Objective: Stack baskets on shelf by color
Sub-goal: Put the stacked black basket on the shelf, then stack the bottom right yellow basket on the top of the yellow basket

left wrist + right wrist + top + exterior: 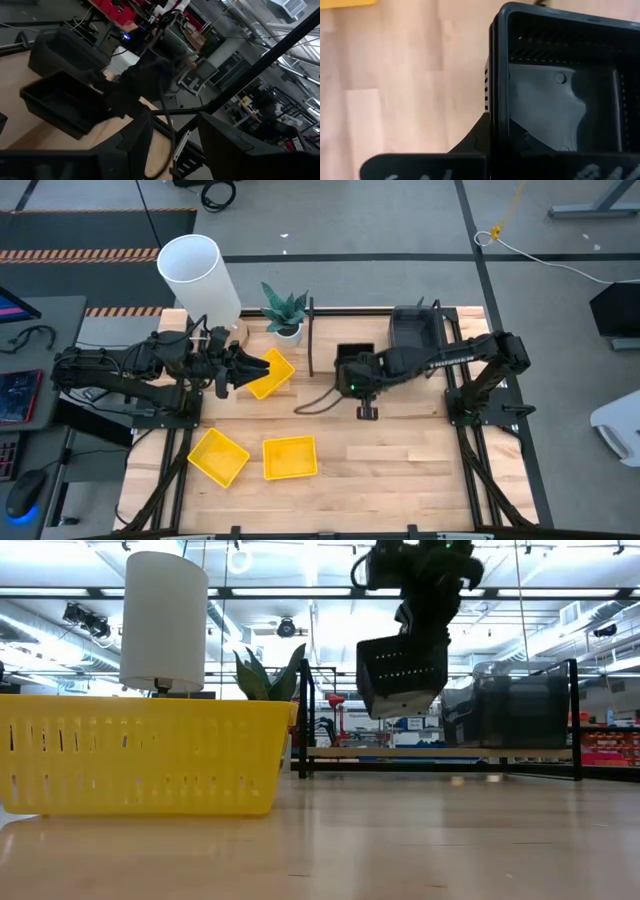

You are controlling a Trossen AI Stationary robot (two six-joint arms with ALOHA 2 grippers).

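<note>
the right tool (pixel 352 377) is clamped on a black basket's (pixel 402 676) wall, holding it in the air above the bench (pixel 380 460), just in front of the shelf (pixel 440 752). the left tool (pixel 243 369) is empty, near a yellow basket (pixel 270 374) by the plant (pixel 285 310); two more yellow baskets (pixel 290 457) lie on the bench.

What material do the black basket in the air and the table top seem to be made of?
Black basket: probably moulded plastic, matte, with rows of punched holes in its thin walls. Table top: light wood, judging by visible plank seams and grain.
</note>
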